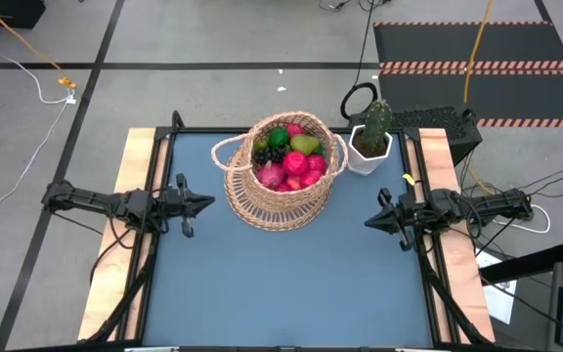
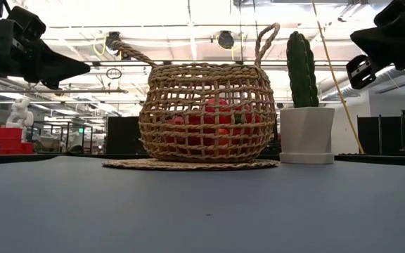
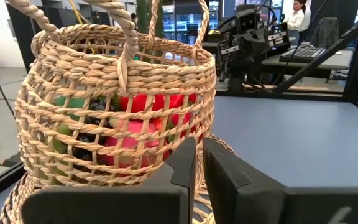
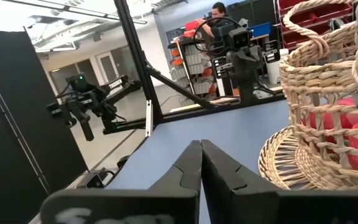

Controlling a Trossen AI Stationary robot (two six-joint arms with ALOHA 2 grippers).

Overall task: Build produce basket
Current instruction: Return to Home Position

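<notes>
The tan woven basket [image 1: 281, 171] stands upright on a flat woven mat [image 2: 188, 164] at the table's far middle. It holds the toy produce [image 1: 289, 154]: red and pink fruits, green ones and dark grapes, also seen through the weave in the left wrist view [image 3: 135, 121]. My left gripper [image 1: 206, 204] is shut and empty, raised at the table's left side, pointing at the basket. My right gripper [image 1: 369, 221] is shut and empty, raised at the table's right side, pointing toward the table's left; its wrist view shows the basket [image 4: 334, 93].
A green cactus in a white hexagonal pot [image 1: 371, 142] stands just right of the basket at the far edge. The blue table [image 1: 281, 284] stretches toward the near edge. People show in the room beyond the table.
</notes>
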